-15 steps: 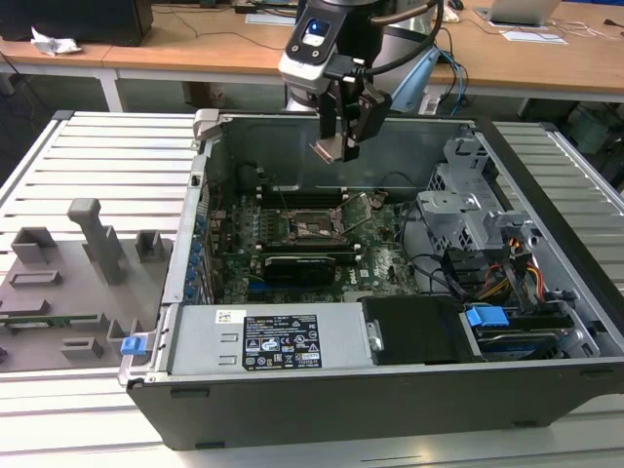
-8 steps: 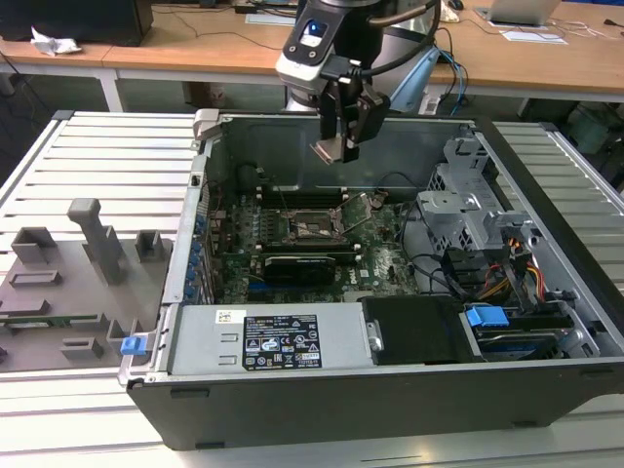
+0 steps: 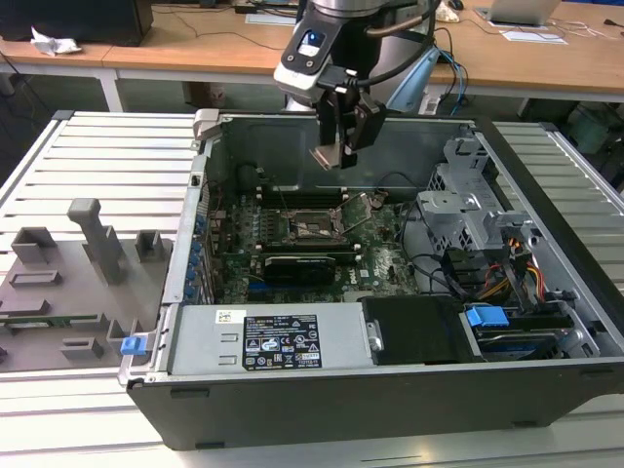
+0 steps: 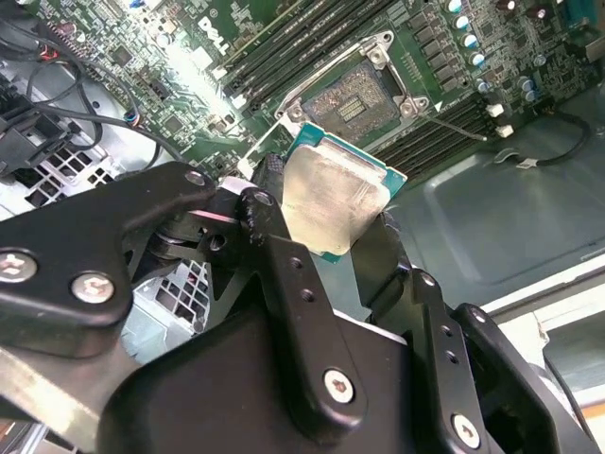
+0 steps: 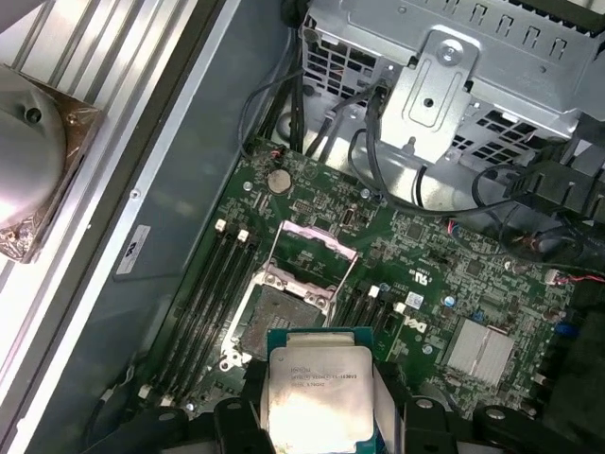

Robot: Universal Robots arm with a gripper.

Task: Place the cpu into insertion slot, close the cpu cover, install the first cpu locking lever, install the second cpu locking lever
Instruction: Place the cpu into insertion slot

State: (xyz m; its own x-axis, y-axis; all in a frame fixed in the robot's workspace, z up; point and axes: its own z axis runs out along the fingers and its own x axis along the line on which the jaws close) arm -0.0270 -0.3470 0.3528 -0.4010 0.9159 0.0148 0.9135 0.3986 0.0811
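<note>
The cpu [image 3: 327, 156] hangs in the air inside the open computer case [image 3: 390, 409]. The hand [image 3: 341, 144] is clamped on it, with a finger pressing on each of two opposite edges. We judge the chip to be light and stiff, with a smooth metal top that could slip. Its underside is probably delicate (the contact field of the slot likewise), so the green rim along the edges looks like the right place to hold it, as the hand does now.

In the exterior view the insertion slot [image 3: 314, 229] lies at six o'clock from the cpu, well apart from it and bare. In the first wrist view the cpu cover [image 5: 307, 251] stands raised on its hinge beside the slot's contacts. In the second wrist view a thin lever rod [image 4: 454, 123] lies swung out to the side.

Going outward in the exterior view, the power supply [image 3: 210, 341] sits at six o'clock from the slot and the drive cage [image 3: 468, 210] at three o'clock. A grey fixture tray [image 3: 58, 292] rests on the slatted counter [image 3: 117, 146] at nine o'clock from the case.

Small print shows on the cpu's top in the first wrist view. There is also white lettering on the green board [image 4: 189, 85] and a white label [image 3: 281, 341] on the power supply. We do not read any of it off.
</note>
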